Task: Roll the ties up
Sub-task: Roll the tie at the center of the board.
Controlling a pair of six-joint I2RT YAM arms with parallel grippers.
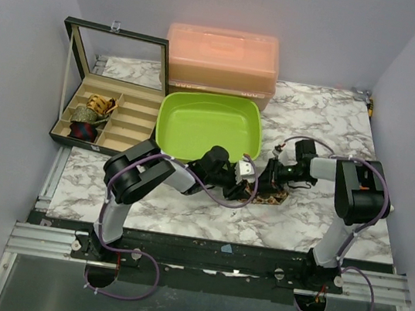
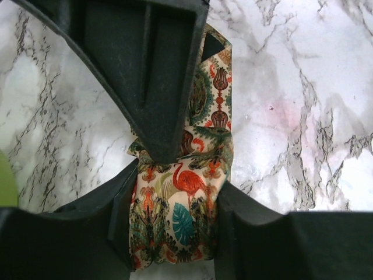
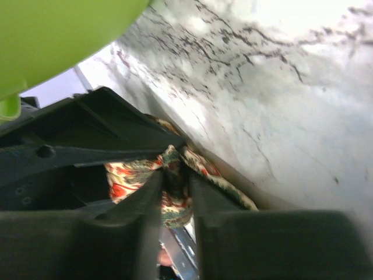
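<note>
Sitting left of the lime-green tray point(image 1: 211, 129), an open compartment case point(image 1: 130, 124) holds rolled ties point(image 1: 87, 115), too small for us to read their pattern. Just off the tray's near right corner both wrists crowd together, so from overhead we lose most of the loose tie point(image 2: 175, 233). Left gripper point(image 2: 178, 192): fingers pressed on either edge of a doubled length lying on the marble table point(image 2: 303, 116). We note cream cloth, a red flamingo, a teal leaf, and orange and green ornament. Right gripper point(image 3: 173, 182): one black finger point(image 2: 157, 76) covers part of the tie's far stretch. The pair is closed to a slit, pinching a bunched fold, blurred and shadowed.
</note>
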